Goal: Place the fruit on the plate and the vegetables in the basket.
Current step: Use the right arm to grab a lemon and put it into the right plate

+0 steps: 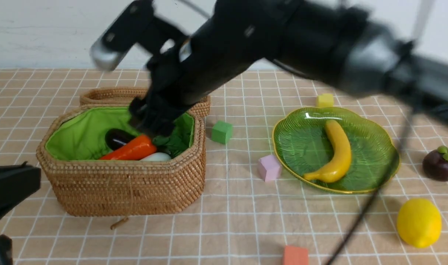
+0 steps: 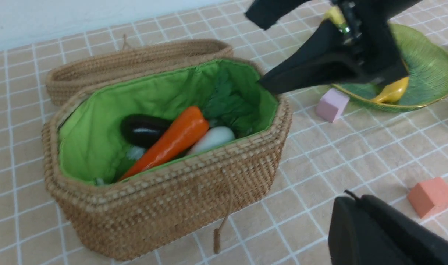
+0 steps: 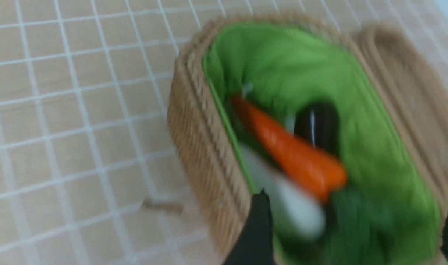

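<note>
While the right gripper (image 1: 152,123) hangs over the basket (image 1: 135,191) with jaws spread wide and empty, carrot (image 1: 130,151), eggplant (image 1: 117,138) and radish (image 1: 156,157) lie inside; the banana (image 1: 338,152) rests on the plate (image 1: 294,143), lemon (image 1: 419,222) and mangosteen (image 1: 440,165) on the surface (image 1: 238,221); the jaws of the left gripper (image 1: 10,186) are shut and empty

Table: beige cloth (image 1: 246,206) with a white grid.
Basket (image 1: 128,187): right under the right gripper (image 1: 150,127); its lid (image 1: 110,95) lies flat just beyond.
Green cube (image 1: 221,131): near the gripper, to its right, just beside the basket.
Pink cube (image 1: 269,168): further right and nearer the robot, just beside the plate.
Plate (image 1: 297,143): well to the gripper's right.
Yellow cube (image 1: 325,100): just behind the plate.
Mangosteen (image 1: 440,165), lemon (image 1: 419,222): farthest right of the gripper, past the plate.
Orange cube (image 1: 295,255): right of the gripper, closest to the robot.
</note>
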